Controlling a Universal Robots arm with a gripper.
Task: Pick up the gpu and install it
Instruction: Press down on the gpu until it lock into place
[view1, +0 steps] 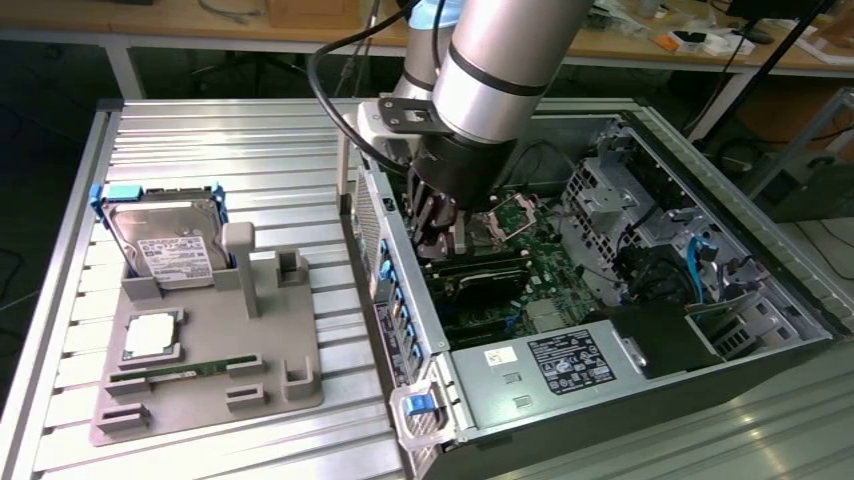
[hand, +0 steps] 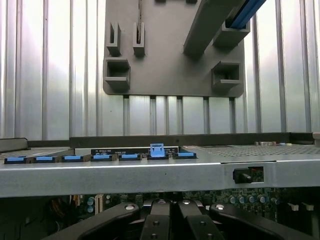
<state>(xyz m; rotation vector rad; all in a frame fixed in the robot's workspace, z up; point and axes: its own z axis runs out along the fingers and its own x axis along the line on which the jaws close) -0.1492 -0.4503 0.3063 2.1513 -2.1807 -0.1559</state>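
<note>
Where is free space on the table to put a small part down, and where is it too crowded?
Free: the ribbed table behind the grey holder tray, and the strip between the tray and the computer case. Crowded: inside the case, where the gripper reaches down over the motherboard; the tray carries a hard drive.

Exterior view: high, oblique, set well back, taking in the ribbed table (view1: 267, 130), open computer case (view1: 747, 330) and grey fixture (view1: 200, 370) at about 8 o'clock. Wrist view: close, above the case, looking down on its wall (hand: 150, 175) and the fixture (hand: 170, 60); both are shared.
</note>
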